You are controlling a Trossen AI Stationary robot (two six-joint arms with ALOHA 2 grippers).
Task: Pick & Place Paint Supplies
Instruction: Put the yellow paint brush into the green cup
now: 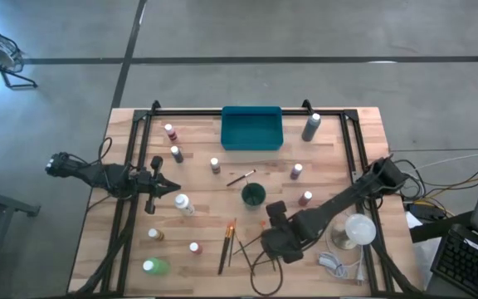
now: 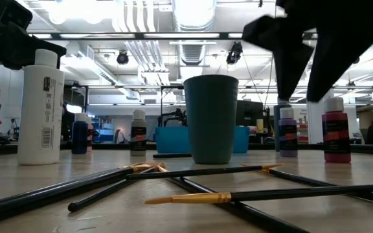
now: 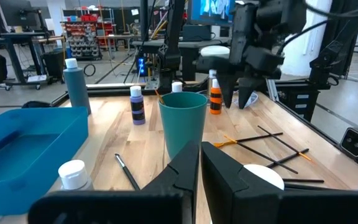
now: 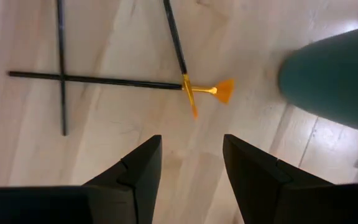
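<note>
Right hand (image 4: 188,171) is hovering over tabletop (image 1: 202,224), fingers apart, empty, pointing down at loose paintbrushes (image 4: 185,81), likely lining up pick. Green cup (image 1: 253,196) is standing just beside. Left hand (image 1: 169,186) is waiting shut, empty, near white bottle (image 1: 182,203). Other bottles are standing scattered; teal tray (image 1: 251,129) is sitting farthest.

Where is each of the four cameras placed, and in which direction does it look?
High: above, straight down on the wooden table; both arms.
Low: table height, level across the thin black paintbrushes; right arm overhead.
Left wrist: past the shut left pincer toward the open right pincer.
Right wrist: downward on crossed brushes; the pincer empty.
Shared: all four show the dark green round cup.
</note>
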